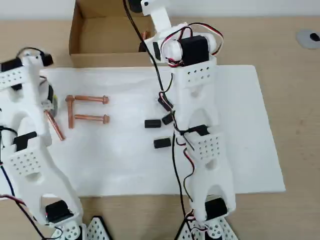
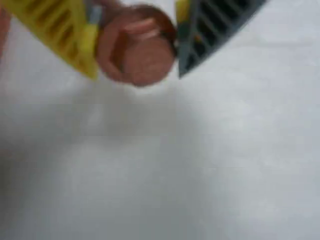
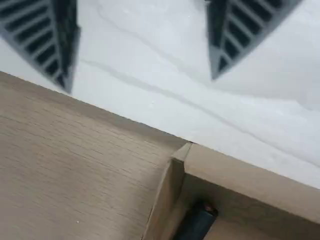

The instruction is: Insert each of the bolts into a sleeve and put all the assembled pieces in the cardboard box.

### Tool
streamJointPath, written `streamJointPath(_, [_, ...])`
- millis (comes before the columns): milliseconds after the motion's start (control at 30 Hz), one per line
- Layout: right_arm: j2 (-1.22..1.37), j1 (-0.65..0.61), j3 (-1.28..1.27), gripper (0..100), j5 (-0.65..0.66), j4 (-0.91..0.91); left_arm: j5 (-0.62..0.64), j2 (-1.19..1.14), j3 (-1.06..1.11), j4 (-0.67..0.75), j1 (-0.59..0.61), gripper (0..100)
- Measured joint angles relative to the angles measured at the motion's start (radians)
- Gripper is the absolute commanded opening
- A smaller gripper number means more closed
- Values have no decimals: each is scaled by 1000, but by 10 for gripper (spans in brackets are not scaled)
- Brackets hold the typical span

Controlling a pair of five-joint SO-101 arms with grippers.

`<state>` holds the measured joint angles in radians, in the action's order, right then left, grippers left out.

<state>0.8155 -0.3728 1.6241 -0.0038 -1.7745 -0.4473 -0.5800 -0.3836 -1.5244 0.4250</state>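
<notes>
The left gripper is closed on a bolt. Its yellow finger and its dark finger press the shank from either side just behind the hexagonal head, which faces the wrist camera. From above, this bolt hangs slanted over the left edge of the white sheet, lifted off it. That grip leaves the far end of the shank free, which is probably the point, since the free end is what has to enter a sleeve. The loose sleeves lie well apart from that gripper, near the middle of the sheet and close beside the right arm. So the held bolt has to be brought across to one, or one brought to it. Three spare bolts lie on the sheet between the left arm and the sleeves, two of them parallel and one across their ends. The right gripper is wide open with nothing between its dark fingers. It hangs over the sheet, short of the near corner of the box, where sheet and table meet the cardboard wall. Just inside that corner lies a piece, a dark sleeve with a copper end showing, and it looks already assembled. The open fingers near it fit a drop into the box. The box sits at the far edge of the sheet, within the right arm's reach, so delivery seems to fall to that arm.
</notes>
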Motion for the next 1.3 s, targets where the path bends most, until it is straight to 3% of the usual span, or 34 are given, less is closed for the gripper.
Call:
streamJointPath(133, [0, 0, 0, 213, 0, 0, 138, 2, 21, 54, -17, 129])
streamJointPath(367, [0, 0, 0, 213, 0, 0, 402, 3, -29, 18, -23, 128])
streamJointPath(667, [0, 0, 0, 213, 0, 0, 600, 8, -54, -121, -23, 115])
streamJointPath(867, [0, 0, 0, 213, 0, 0, 624, 8, -54, -129, -23, 91])
streamJointPath(1300, [0, 0, 0, 213, 0, 0, 626, 41, 150, 124, -25, 92])
